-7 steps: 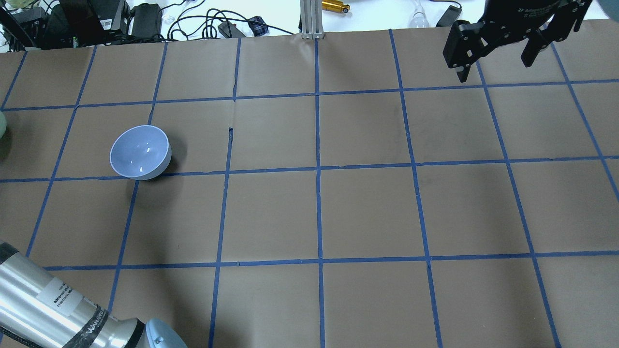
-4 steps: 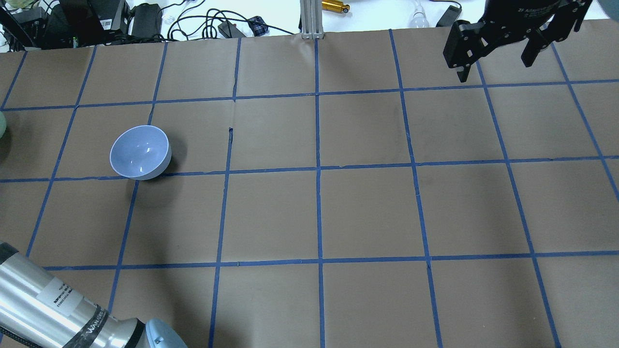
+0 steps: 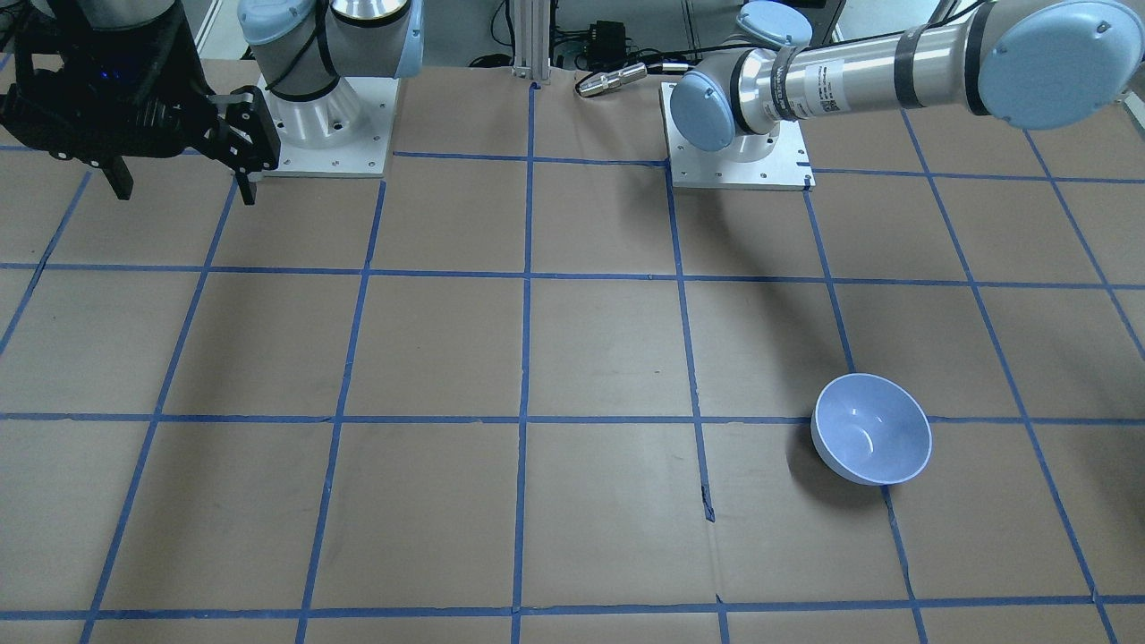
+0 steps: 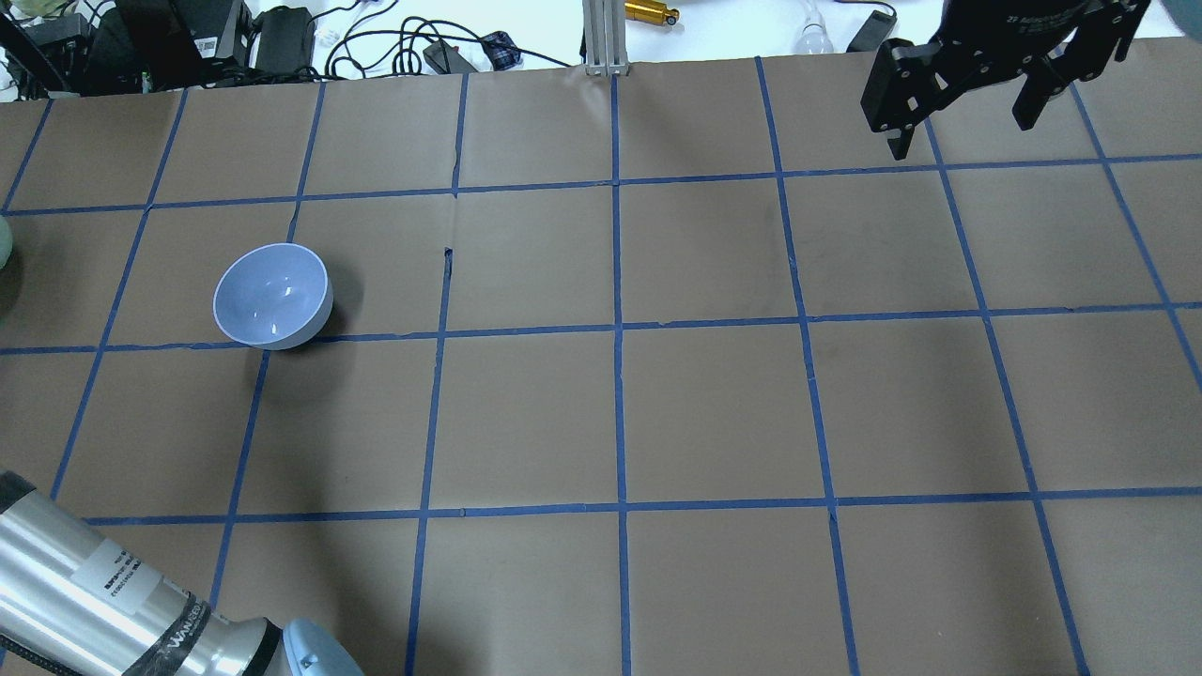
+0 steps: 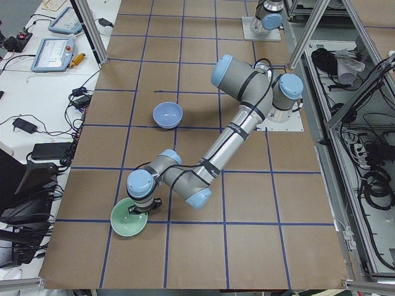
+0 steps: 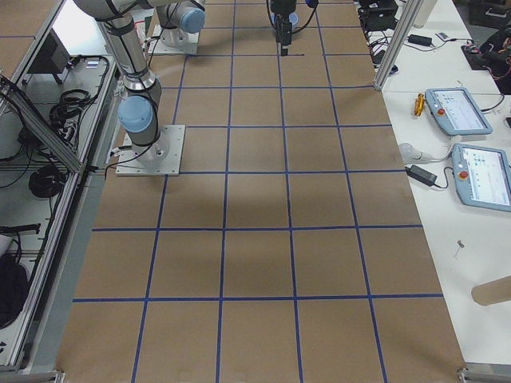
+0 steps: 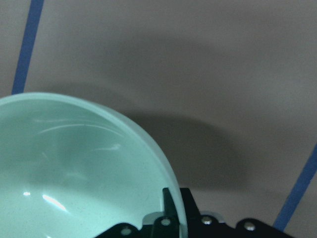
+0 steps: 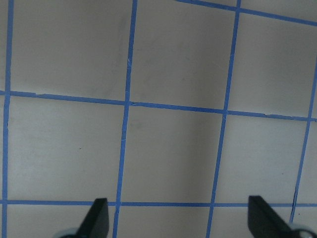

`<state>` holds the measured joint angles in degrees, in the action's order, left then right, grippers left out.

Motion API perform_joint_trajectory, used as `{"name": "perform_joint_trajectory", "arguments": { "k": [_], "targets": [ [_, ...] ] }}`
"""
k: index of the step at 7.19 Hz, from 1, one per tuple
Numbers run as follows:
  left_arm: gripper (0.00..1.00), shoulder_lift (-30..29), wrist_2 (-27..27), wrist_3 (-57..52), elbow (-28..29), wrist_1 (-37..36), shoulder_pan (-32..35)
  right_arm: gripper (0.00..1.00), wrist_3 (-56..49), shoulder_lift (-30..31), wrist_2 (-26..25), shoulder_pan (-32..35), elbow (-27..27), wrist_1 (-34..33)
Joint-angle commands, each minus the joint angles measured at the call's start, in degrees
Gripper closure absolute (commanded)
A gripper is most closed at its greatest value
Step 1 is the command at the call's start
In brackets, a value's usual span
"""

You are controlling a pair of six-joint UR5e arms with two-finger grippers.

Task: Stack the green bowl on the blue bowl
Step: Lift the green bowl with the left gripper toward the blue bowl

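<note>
The left gripper is pressed together on the rim of the green bowl: in the left wrist view one black finger stands just inside the pale rim and the other just outside it, so the thin wall is pinched between them. Seen from the exterior left view, this gripper comes down on the side of the bowl's rim that is towards the robot, and the green bowl is upright with its opening upward, near the end of the table on the robot's left, over a blue tape line. Whether its bottom touches the brown paper I cannot tell. The left arm reaches out long and low from its base to that place. The blue bowl stands upright and alone on the table, well apart from the green one – further along the table, with its lower edge at a tape line in the overhead view. The right gripper is spread wide and holds nothing; in its own wrist view the two fingertips show far from each other, with only the taped grid under them. It hangs over the far right part of the table. Cables lie beyond the table's far edge.
</note>
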<state>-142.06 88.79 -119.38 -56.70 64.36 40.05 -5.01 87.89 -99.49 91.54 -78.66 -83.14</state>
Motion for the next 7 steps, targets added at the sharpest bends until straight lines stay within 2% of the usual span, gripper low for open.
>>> {"name": "perform_joint_trajectory", "arguments": {
  "k": [1,4,5,7],
  "targets": [
    [1.00,2.22,0.15,0.72,-0.69,1.46,0.64,0.00,0.00,0.00,0.00,-0.04,0.00,0.00],
    [1.00,9.85,0.50,5.44,-2.88,8.91,5.55,0.00,0.00,0.00,0.00,-0.04,0.00,0.00],
    [1.00,12.66,0.42,10.70,-3.76,12.42,7.74,0.00,0.00,0.00,0.00,0.04,0.00,0.00],
    [1.00,18.55,0.33,22.12,-8.92,13.78,13.10,0.00,0.00,0.00,0.00,0.04,0.00,0.00]
  ]
}}
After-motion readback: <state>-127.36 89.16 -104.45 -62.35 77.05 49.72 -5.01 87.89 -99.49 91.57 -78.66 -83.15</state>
